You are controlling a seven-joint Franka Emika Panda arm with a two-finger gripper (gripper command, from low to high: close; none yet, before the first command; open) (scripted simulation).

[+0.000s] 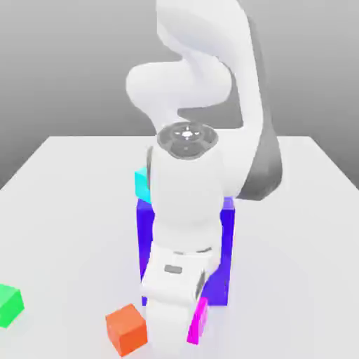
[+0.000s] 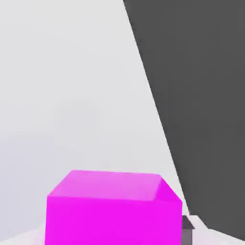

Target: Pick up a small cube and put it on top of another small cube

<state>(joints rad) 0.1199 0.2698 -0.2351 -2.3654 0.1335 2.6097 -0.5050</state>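
Observation:
The small magenta cube peeks out beside the white hand at the near edge of the table, on the exterior view's right of the hand. In the hand view the same magenta cube sits close up between the fingers, and one dark fingertip rests against its side. My gripper is low over the table and shut on this cube. The small green cube lies far off at the exterior view's left edge, apart from everything else.
A big blue-purple block stands right behind the hand. A cyan cube sits on top of that block. An orange cube lies just to the exterior view's left of the hand. The white table ends close to the hand.

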